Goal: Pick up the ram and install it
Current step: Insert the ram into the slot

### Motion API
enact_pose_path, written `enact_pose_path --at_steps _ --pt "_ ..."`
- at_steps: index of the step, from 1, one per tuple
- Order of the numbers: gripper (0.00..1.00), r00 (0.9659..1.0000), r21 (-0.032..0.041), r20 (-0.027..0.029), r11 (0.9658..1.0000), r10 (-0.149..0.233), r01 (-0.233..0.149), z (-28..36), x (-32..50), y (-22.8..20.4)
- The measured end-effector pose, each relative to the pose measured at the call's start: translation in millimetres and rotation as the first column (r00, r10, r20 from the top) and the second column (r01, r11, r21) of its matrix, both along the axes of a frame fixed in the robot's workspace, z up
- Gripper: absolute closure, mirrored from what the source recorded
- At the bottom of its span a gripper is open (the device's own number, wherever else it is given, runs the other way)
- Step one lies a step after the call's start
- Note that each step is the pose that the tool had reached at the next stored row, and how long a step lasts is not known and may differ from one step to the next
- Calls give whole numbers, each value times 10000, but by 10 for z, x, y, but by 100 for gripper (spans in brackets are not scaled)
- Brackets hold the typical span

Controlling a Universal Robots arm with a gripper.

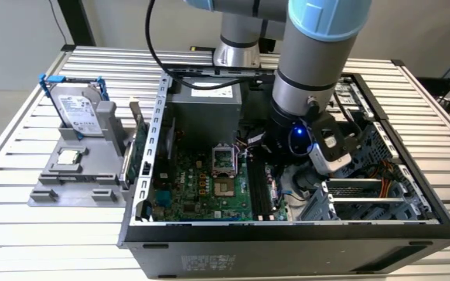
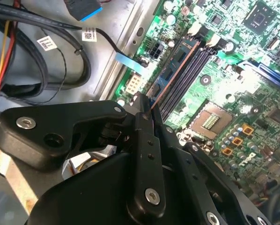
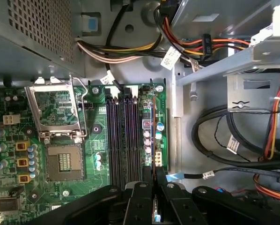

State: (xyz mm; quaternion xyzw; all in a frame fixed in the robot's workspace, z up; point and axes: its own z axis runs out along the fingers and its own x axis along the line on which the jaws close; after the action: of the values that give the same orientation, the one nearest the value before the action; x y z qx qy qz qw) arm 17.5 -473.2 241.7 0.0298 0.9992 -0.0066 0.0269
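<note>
Fingers (image 2: 147,140) were seen pressed together in the second wrist view, clamped on the thin edge of the ram (image 2: 177,68). The stick was held edge-on at the long dark slots (image 2: 190,74) of the motherboard (image 2: 233,93), on the side nearest the board's edge. Whether it was seated in a slot or only held just above could not be told. In the first wrist view the ram was reduced to a thin dark line running out from the gripper (image 3: 155,174) alongside those slots. In the exterior view the fingertips were hidden behind the wrist and its camera housing. The arm (image 1: 311,58) was reached steeply down from above into the open computer case (image 1: 287,252), with the wrist low inside near the middle. On the table (image 1: 21,222), to the exterior view's left, a hard drive (image 1: 77,108) in a blue frame was stood upright in a grey holder (image 1: 77,175).
</note>
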Motion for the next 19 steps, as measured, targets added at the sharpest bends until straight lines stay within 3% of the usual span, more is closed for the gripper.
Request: enact_pose_path --at_steps 6,10,15,19 --pt "100 10000 0 0 10000 -1 1 -103 -4 0" --pt "100 10000 1 0 10000 4 -4 -111 -7 0" --pt "100 9999 -2 0 9999 169 -169 -126 -70 0" --pt "100 9997 -5 0 9997 232 -232 -186 -73 0"
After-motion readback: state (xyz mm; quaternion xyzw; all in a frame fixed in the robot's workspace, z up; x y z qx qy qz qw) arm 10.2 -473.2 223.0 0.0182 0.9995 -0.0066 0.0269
